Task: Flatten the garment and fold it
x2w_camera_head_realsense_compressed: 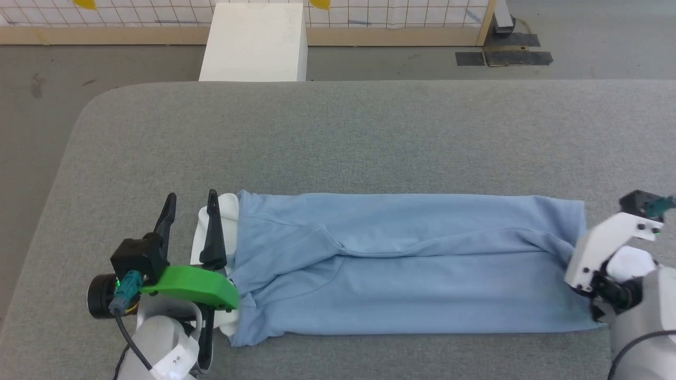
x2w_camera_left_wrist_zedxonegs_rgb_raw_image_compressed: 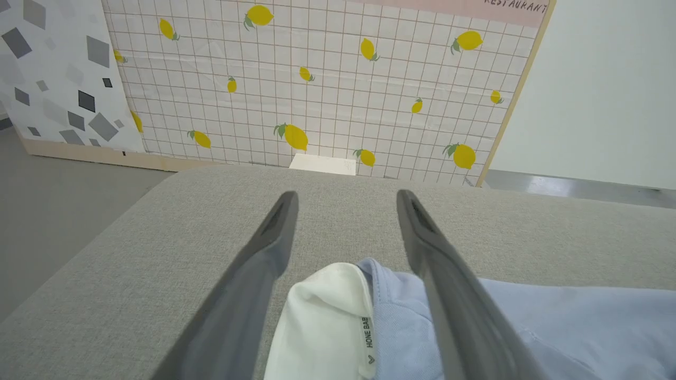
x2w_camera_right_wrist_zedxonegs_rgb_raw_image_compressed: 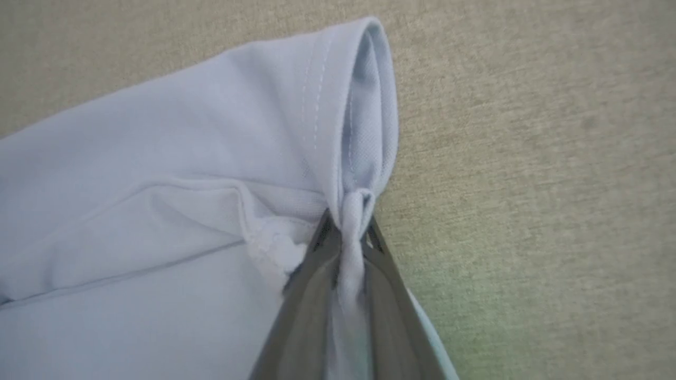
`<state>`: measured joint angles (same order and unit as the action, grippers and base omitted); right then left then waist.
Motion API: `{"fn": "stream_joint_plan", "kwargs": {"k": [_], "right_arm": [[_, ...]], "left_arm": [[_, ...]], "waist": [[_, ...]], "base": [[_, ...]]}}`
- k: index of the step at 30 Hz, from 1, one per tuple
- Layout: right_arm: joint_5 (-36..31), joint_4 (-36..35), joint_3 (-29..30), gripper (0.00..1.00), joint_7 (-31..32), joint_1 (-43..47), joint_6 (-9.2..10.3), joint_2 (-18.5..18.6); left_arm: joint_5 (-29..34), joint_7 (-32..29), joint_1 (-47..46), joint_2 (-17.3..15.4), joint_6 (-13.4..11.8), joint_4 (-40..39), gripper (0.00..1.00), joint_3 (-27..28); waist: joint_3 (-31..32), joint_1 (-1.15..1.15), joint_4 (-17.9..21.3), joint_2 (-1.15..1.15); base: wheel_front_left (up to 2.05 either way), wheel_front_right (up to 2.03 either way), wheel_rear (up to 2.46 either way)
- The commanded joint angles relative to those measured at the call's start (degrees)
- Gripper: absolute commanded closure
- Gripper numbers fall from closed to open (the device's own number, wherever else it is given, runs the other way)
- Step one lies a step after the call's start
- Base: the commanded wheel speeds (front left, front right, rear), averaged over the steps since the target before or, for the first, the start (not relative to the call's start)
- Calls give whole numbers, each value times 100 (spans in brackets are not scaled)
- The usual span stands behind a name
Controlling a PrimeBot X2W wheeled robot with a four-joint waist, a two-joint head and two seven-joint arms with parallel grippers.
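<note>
The garment [x2w_camera_head_realsense_compressed: 401, 264] is a light blue T-shirt folded into a long band across the grey table [x2w_camera_head_realsense_compressed: 338, 137], with white cloth [x2w_camera_head_realsense_compressed: 227, 211] poking out at its left end. My left gripper [x2w_camera_head_realsense_compressed: 191, 203] stands open at that end, fingers straddling the white and blue cloth [x2w_camera_left_wrist_zedxonegs_rgb_raw_image_compressed: 581, 327] without closing on them. At the right end, my right gripper [x2w_camera_right_wrist_zedxonegs_rgb_raw_image_compressed: 348, 224] is shut on a bunched pinch of the garment's hem [x2w_camera_right_wrist_zedxonegs_rgb_raw_image_compressed: 351, 132]. In the head view, the right gripper's fingers are hidden behind its white wrist housing [x2w_camera_head_realsense_compressed: 602, 253].
A white box [x2w_camera_head_realsense_compressed: 256, 42] stands on the floor beyond the table's far edge, before a lemon-patterned panel [x2w_camera_left_wrist_zedxonegs_rgb_raw_image_compressed: 327, 79]. The table's rounded left corner [x2w_camera_head_realsense_compressed: 90, 121] drops to grey floor. Bare grey table lies beyond the garment.
</note>
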<state>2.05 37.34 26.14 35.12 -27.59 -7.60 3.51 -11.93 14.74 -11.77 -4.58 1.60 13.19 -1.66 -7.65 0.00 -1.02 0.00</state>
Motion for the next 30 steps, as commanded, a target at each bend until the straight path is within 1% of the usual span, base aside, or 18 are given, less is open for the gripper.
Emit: {"fn": "stream_joint_plan", "kwargs": {"k": [1, 8, 12, 15, 18, 21, 23, 25, 28, 30], "right_arm": [[-153, -96, 98, 100, -142, 167, 11, 94], [-1164, -536, 676, 100, -830, 398, 11, 599], [-1387, -512, 848, 100, -1009, 425, 11, 692], [-1370, -546, 798, 100, -977, 435, 11, 677], [-1152, -806, 449, 100, -812, 495, 11, 592], [-824, -1401, -96, 100, -468, 658, 11, 491], [-522, -2017, -526, 100, -55, 846, 11, 388], [-228, -2782, -1012, 100, 456, 1094, 11, 312], [205, -4041, -1848, 100, 1202, 1425, 11, 230], [375, -4673, -2441, 100, 1560, 1535, 11, 219]], "left_arm": [[61, 26, -75, 42, 43, 18, 0, 45], [80, 26, -60, 102, 128, 30, 0, 120], [101, 26, -49, 127, 153, 53, 0, 117], [113, 26, -41, 139, 165, 69, 0, 121], [128, 26, -15, 148, 177, 86, 0, 123], [127, 26, 27, 154, 189, 85, 0, 153], [129, 26, 66, 156, 203, 85, 0, 169], [134, 26, 94, 158, 217, 95, 0, 172], [153, 26, 100, 161, 226, 86, 0, 181], [170, 26, 90, 162, 234, 72, 0, 179]], "waist": [[7, 0, 16, 0], [20, 0, 32, 0], [30, 0, 29, 0], [53, 0, 24, 0], [100, 0, 16, 0], [150, 0, 33, 0], [198, 0, 35, 0], [238, 0, 18, 0], [260, 0, -15, 0], [247, 0, -36, 0]], "base": [[0, 0, 0], [0, 0, 0], [0, 0, 0], [0, 0, 0], [0, 0, 0], [0, 0, 0], [0, 0, 0], [0, 0, 0], [0, 0, 0], [0, 0, 0]]}}
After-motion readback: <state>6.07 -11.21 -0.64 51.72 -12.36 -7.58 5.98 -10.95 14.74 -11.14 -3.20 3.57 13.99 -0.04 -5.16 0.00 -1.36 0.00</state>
